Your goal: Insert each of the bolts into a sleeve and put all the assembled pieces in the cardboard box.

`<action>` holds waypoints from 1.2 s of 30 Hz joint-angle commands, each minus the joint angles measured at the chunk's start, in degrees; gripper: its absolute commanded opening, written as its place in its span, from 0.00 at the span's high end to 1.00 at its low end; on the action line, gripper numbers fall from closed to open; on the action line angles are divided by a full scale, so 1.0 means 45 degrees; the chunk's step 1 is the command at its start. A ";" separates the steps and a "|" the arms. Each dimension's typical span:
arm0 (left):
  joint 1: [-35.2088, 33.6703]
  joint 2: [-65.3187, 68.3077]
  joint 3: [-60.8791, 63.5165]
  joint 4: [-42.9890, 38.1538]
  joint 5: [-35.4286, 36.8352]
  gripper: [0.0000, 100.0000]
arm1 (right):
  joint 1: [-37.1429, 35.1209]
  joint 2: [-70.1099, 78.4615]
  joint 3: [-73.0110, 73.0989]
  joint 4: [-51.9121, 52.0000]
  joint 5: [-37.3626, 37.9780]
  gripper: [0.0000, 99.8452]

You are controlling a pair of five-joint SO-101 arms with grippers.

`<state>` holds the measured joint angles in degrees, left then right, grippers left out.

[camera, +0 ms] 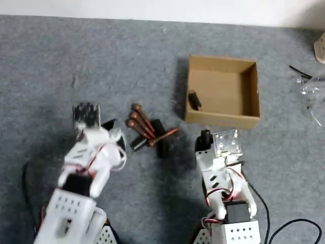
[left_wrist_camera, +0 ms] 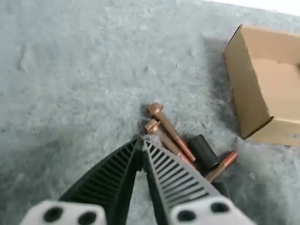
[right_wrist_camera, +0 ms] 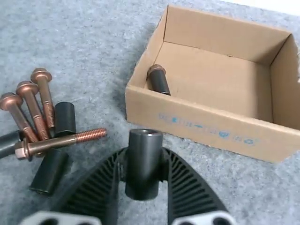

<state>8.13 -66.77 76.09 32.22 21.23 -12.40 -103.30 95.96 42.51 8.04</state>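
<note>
A grey carpeted table (camera: 152,51) is carrying the parts. Four copper bolts (right_wrist_camera: 45,101) and three black sleeves (right_wrist_camera: 64,118) are lying in a loose pile at the centre. A cardboard box (camera: 221,120) is sitting just right of them, slightly farther back.

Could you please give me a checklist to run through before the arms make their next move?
Sleeve upright in right claw: ok.
Sleeve's top opening clear: ok.
Four loose bolts on the mat: ok.
Left claw holding a bolt: not ok, shut with nothing in it.
Box open with room left: ok.
</note>
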 commanded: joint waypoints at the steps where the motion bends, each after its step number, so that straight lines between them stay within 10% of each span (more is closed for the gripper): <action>1: 0.0166 0.4112 -0.2999 -0.0371 0.1055 0.99 | -0.0127 -0.0010 0.1319 -0.0635 0.0195 1.00; 18: 0.1475 1.3626 -0.8527 -0.0371 0.5783 0.97 | -0.0127 -0.0068 0.1377 -0.0830 0.0195 1.00; 25: 0.1670 1.3978 -0.8586 -0.0371 0.5822 0.71 | -0.0147 -0.0088 0.1397 -0.0830 0.0195 1.00; 36: 0.1377 1.5560 -1.0012 -0.0430 0.5861 0.79 | -0.0147 -0.0088 0.1397 -0.0830 0.0195 1.00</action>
<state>14.73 1.71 34.95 31.60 47.25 -12.40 -103.30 95.96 41.45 8.04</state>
